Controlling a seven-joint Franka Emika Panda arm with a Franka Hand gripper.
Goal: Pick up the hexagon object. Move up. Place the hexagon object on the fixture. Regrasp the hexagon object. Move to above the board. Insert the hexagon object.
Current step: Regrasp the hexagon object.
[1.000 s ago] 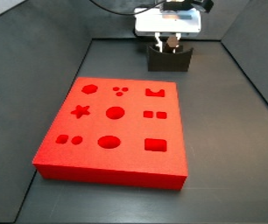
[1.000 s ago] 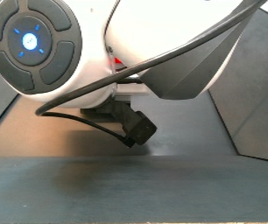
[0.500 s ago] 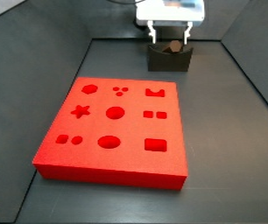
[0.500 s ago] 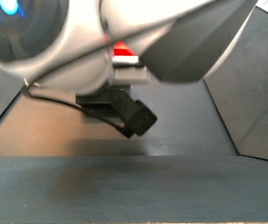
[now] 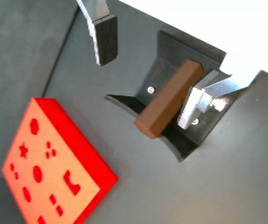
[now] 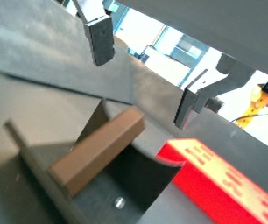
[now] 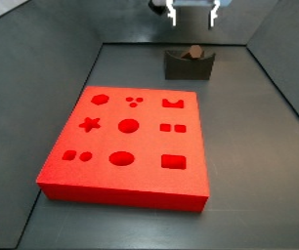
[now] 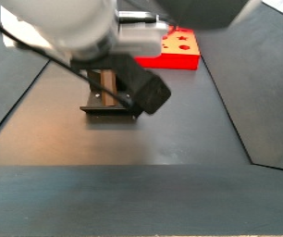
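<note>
1. We see the board (image 7: 129,145), a bright red slab with circle, star, square and dot holes, lying flat on the dark floor, well apart from the fixture (image 7: 188,65) in a side view.
2. We see the fixture (image 5: 172,118) in a wrist view as a dark bracket on a base plate, just beyond the board's far edge.
3. We find the gripper (image 7: 192,14) above the fixture, clear of it, with its jaws wide and nothing between them; both silver fingers (image 5: 103,37) show in both wrist views.
4. We see the hexagon object (image 5: 168,99), a reddish-brown rod, resting tilted in the fixture, apart from both fingers.
</note>
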